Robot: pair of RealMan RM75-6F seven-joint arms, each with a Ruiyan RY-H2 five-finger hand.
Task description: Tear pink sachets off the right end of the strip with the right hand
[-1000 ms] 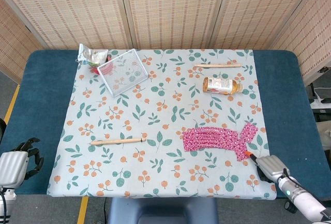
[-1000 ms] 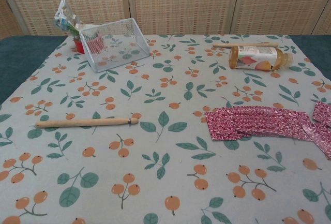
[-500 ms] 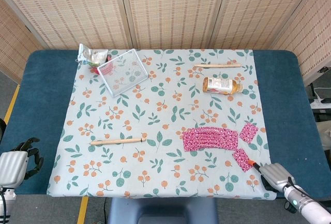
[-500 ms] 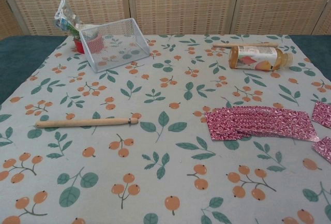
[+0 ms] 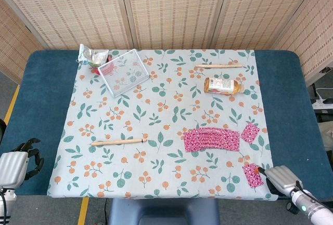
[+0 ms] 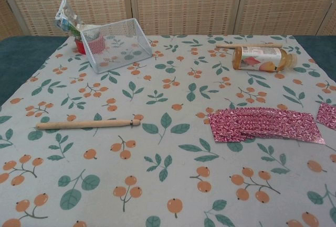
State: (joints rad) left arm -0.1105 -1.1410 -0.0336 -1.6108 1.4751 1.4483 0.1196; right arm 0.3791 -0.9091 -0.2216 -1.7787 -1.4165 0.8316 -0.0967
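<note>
The pink sachet strip [image 5: 212, 139] lies flat on the floral cloth, right of centre; the chest view shows the strip [image 6: 265, 126] too. One torn-off sachet [image 5: 250, 132] lies loose just past its right end, and it shows at the chest view's right edge [image 6: 328, 116]. My right hand [image 5: 281, 179] is at the cloth's front right corner and pinches a second torn-off sachet [image 5: 252, 175] at its fingertips. My left hand [image 5: 15, 165] rests off the cloth at the front left, holding nothing, fingers apart. Neither hand shows in the chest view.
A wire basket [image 5: 124, 72] lies tipped at the back left beside a foil packet [image 5: 92, 55]. A drink bottle [image 5: 222, 85] lies on its side at the back right, with a wooden stick [image 5: 218, 66] behind it. Another stick [image 5: 118, 142] lies left of the strip.
The right hand pulled a sachet off the strip's right end and drew it toward the front right corner. A second sachet was left loose beside the strip. The left hand stayed still.
</note>
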